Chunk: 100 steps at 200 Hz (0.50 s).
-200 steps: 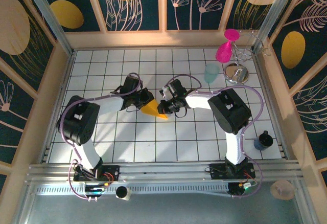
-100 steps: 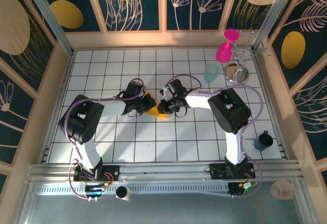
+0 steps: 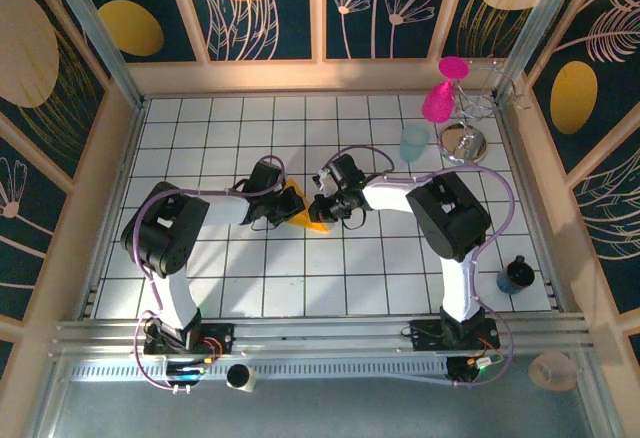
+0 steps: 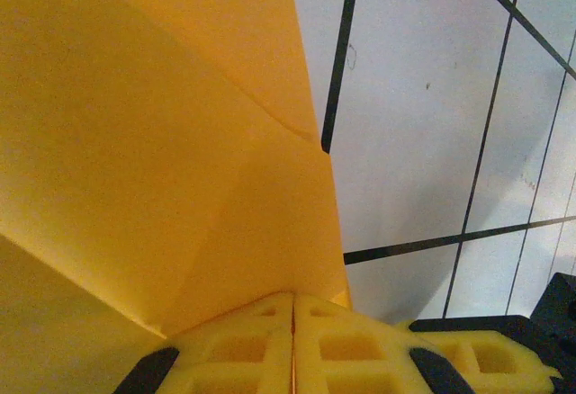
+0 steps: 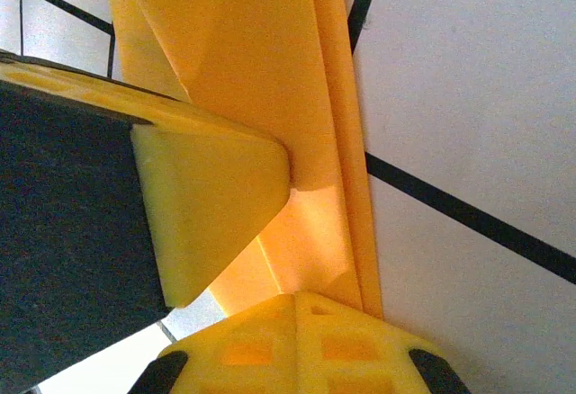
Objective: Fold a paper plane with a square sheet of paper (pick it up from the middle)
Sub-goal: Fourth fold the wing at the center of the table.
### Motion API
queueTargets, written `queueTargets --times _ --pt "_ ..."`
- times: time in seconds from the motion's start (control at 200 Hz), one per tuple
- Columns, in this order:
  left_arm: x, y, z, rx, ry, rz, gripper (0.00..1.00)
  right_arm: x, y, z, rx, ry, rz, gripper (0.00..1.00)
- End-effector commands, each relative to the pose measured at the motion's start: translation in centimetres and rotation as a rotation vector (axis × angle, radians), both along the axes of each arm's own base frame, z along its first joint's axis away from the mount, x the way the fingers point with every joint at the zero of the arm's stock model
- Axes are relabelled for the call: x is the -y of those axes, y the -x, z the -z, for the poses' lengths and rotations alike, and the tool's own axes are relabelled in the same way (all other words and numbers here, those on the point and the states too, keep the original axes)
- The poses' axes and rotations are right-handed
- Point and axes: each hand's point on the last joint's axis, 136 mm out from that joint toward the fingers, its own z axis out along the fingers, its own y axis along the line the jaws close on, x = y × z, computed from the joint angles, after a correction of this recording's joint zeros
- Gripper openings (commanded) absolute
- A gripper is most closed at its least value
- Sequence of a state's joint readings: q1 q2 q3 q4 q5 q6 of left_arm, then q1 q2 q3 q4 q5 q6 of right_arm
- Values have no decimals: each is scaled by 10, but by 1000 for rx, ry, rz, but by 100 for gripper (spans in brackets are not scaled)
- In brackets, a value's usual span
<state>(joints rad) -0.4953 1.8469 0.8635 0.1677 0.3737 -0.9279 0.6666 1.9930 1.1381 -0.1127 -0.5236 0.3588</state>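
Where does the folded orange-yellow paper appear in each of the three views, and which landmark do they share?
Top external: the paper lies near the middle of the tiled table.
Left wrist: the paper covers left and centre, above the left fingers.
Right wrist: the paper runs from top centre down to the right fingers.
Shared landmark: black tile lines beside the paper.

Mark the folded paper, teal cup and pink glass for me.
folded paper (image 3: 303, 216), top external view, middle of its orange face
teal cup (image 3: 414, 143), top external view, side wall
pink glass (image 3: 436, 105), top external view, wide pink body
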Motion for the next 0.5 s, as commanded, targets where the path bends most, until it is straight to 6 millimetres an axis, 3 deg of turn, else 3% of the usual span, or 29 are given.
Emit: queueTargets --times 0.0,0.25,0.496 --pt "-28 -1 28 -41 -132 -55 10 62 37 70 -176 304 62 0" --pt "-62 -20 29 -28 -164 -100 10 88 52 86 -210 403 76 0" --pt "-106 -53 30 0 -212 -160 10 92 53 86 -214 404 88 0"
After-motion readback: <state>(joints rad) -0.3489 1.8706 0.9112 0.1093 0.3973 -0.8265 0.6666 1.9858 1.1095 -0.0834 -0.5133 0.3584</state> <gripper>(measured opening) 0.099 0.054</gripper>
